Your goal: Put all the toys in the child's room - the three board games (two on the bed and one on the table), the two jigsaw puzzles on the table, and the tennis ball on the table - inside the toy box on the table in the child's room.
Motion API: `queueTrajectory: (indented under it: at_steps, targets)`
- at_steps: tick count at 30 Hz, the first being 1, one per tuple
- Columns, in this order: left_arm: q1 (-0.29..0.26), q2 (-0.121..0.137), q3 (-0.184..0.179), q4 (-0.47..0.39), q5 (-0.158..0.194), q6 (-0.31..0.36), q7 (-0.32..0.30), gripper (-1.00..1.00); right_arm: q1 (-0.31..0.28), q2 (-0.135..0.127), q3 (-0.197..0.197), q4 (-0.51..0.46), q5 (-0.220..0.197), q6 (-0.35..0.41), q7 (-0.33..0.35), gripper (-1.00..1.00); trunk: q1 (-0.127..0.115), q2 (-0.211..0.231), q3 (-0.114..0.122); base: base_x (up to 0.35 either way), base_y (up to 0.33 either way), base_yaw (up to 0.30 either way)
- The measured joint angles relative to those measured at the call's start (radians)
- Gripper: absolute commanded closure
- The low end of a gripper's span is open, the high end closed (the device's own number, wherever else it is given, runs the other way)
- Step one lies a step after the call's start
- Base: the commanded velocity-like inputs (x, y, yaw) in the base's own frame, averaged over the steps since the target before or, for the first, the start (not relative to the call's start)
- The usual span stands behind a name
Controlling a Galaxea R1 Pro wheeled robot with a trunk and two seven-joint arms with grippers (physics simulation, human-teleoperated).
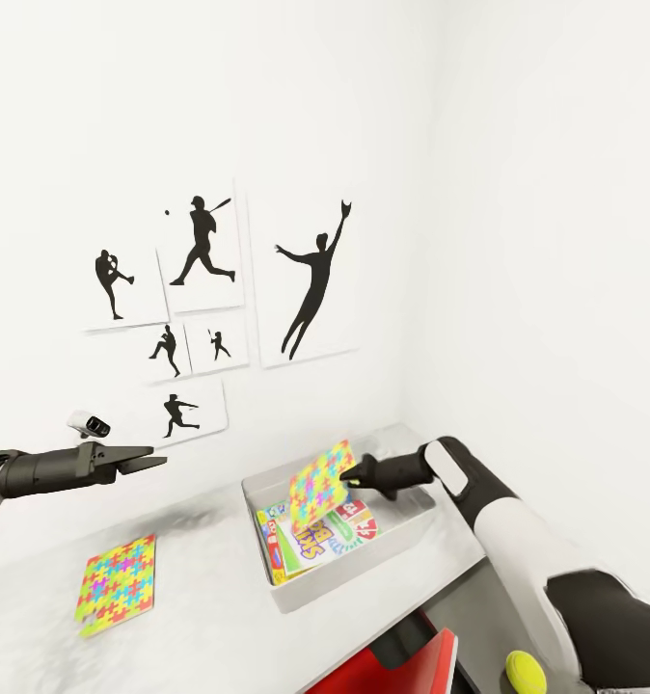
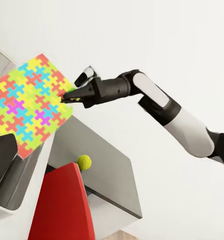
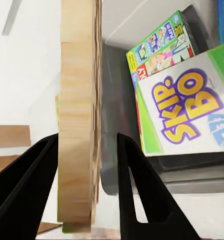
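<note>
My right gripper (image 1: 349, 474) is shut on one edge of a bright jigsaw puzzle (image 1: 317, 482), holding it tilted just above the light-grey toy box (image 1: 402, 520). In the right wrist view the puzzle's edge (image 3: 79, 125) stands between the fingers. Board games lie flat inside the box, a Skip-Bo one (image 1: 311, 545) on top and a green-white one (image 1: 359, 525) beside it. Another jigsaw puzzle (image 1: 118, 583) lies on the white table (image 1: 200, 617) to the left. My left gripper (image 1: 147, 460) hovers open and empty above the table. The tennis ball (image 1: 524, 667) rests on a grey surface at the lower right.
A red chair (image 1: 402, 665) stands against the table's near edge, below the toy box and close to the ball (image 2: 84, 161). White walls meet in a corner right behind the box, with black sports-silhouette pictures (image 1: 311, 284) on the left wall.
</note>
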Motion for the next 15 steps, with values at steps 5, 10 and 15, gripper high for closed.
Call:
queueTrajectory:
  at_steps: [5, 10, 15]
  targets:
    - [0.0, 0.0, 0.001, 0.0, 0.0, 0.0, 0.0, -1.0, -0.018, 0.005, 0.047, 0.024, -0.002, 0.0, 0.001, 1.0, 0.0, 0.0, 0.0, 0.0, 0.0, 0.0]
    - [0.0, 0.0, -0.001, 0.0, 0.0, 0.0, 0.0, -1.0, -0.02, 0.045, 0.056, 0.039, 0.0, 0.001, 0.0, 1.0, 0.0, 0.0, 0.0, 0.0, 0.0, 0.0]
    - [0.0, 0.0, 0.0, 0.0, 0.0, 0.0, 0.0, -1.0, -0.034, 0.074, 0.094, 0.069, 0.006, 0.001, 0.0, 1.0, 0.0, 0.0, 0.0, 0.0, 0.0, 0.0]
